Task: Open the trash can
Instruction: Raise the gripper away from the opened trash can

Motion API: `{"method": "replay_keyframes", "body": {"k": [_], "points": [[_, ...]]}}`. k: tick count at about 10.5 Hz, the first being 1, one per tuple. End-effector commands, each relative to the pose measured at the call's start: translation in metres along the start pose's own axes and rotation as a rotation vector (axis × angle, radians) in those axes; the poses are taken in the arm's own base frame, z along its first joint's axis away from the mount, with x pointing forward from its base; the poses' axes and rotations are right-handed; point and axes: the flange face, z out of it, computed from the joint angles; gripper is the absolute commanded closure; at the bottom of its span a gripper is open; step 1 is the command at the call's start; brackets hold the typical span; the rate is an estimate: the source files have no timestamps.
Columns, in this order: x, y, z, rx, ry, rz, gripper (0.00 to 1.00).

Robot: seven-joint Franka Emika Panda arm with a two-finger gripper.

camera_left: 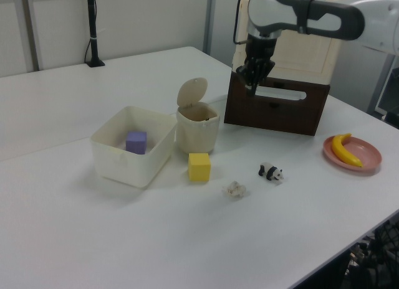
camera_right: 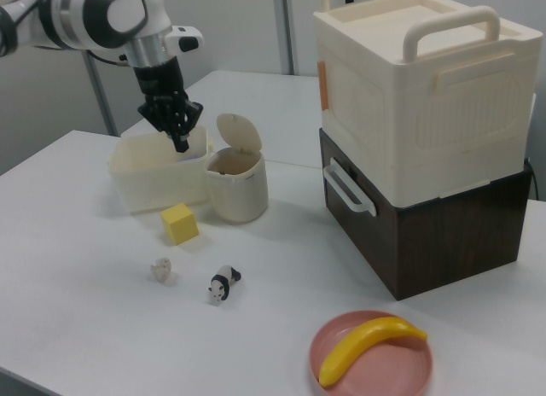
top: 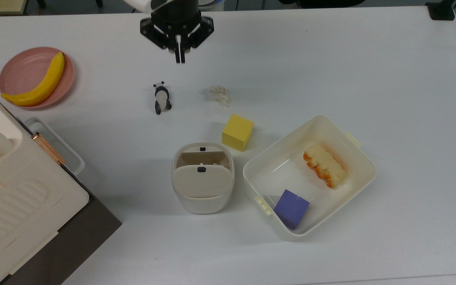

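Observation:
The trash can [top: 203, 198] is a small cream-white bin near the table's middle, and its beige lid [top: 202, 181] stands flipped up, so the brown inside shows. In the left view the trash can [camera_left: 197, 130] has its lid [camera_left: 192, 91] upright at the back. The right view shows the same on the trash can [camera_right: 237, 187]. My gripper [top: 179, 59] hangs high above the table, well away from the bin toward the top view's top. Its fingers are shut with nothing between them. It also shows as the gripper [camera_left: 252, 90] and the gripper [camera_right: 182, 144].
A yellow cube [top: 237, 132] lies beside the bin. A white tub [top: 358, 158] holds a purple cube and a bread piece. A panda figurine [top: 161, 99] and a crumpled scrap [top: 220, 95] lie below the gripper. Banana on pink plate [top: 22, 67]; big cream box [top: 10, 206] at the top view's left.

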Motion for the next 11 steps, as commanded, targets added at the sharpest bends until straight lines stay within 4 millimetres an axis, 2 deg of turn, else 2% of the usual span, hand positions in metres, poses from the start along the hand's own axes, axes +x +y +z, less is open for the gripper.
{"method": "replay_keyframes", "body": {"k": [1,3,4,5,11], "points": [[-0.0326,-0.0067,-0.0220,-0.012,-0.041,0.010,0.65],[-0.0356,-0.0093,-0.0234,-0.011,-0.055,0.004,0.29],[-0.0356,-0.0091,-0.0234,-0.013,-0.055,0.004,0.04],[-0.0355,-0.0090,-0.0235,-0.014,-0.053,0.004,0.00],[-0.0355,-0.0134,-0.0237,-0.039,-0.056,-0.001,0.00]]}}
